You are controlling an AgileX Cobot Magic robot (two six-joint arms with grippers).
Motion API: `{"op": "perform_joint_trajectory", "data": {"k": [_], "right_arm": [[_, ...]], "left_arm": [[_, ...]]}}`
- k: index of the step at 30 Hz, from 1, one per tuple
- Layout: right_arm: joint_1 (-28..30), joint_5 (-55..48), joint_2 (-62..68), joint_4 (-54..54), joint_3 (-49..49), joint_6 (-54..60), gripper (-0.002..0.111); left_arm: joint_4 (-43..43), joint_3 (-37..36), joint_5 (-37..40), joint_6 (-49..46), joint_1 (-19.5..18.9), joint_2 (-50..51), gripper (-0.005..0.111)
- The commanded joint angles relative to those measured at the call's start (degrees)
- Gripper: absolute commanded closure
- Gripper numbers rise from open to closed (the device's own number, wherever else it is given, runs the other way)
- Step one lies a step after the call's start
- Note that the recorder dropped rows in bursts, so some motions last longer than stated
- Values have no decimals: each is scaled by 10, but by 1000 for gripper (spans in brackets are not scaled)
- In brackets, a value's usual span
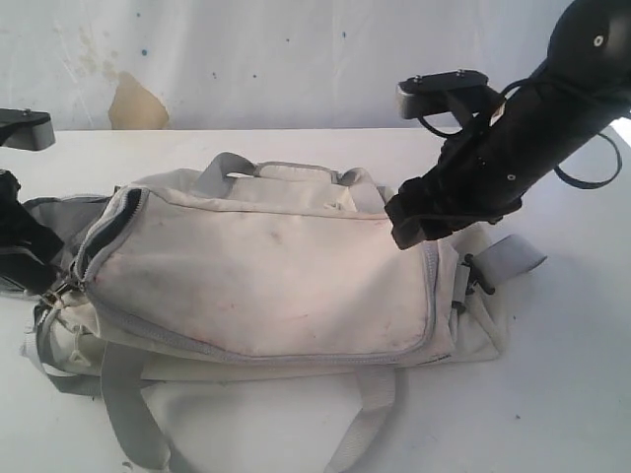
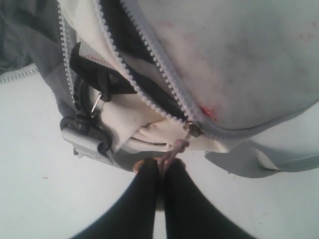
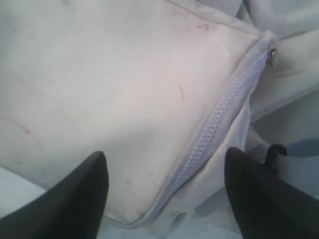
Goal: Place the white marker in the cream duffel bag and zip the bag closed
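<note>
Pinching the zipper pull (image 2: 175,149) between its shut jaws, the left gripper (image 2: 160,167) seemed poised to draw shut the gaping end of the cream duffel bag (image 1: 266,286) on the table (image 1: 572,384), while the right gripper (image 3: 165,158) hovered spread wide over the zipped far corner; the white marker was nowhere visible, presumably inside.

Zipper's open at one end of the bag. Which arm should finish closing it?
Left. The left gripper is shut on the zipper pull, beside the open gap in the bag. The right gripper is open, holding nothing, over the end already zipped.
</note>
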State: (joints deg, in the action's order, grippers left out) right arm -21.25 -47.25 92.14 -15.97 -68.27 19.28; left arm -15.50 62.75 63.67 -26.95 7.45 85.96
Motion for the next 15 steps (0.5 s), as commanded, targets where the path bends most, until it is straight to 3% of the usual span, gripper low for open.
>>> {"op": "perform_joint_trajectory", "data": {"k": [1,8,15], "right_arm": [[-33,-10,-7,-74,-5,103,46],[-120,45,-7,-176,-5,244,46],[-201,171,9,-195,-3,257,46]], "left_arm": [[-3,0,-16,-1,-2,-6,107],[-3,0,-17,11,-2,-6,107],[-3,0,-9,13,-2,-6,107]]}}
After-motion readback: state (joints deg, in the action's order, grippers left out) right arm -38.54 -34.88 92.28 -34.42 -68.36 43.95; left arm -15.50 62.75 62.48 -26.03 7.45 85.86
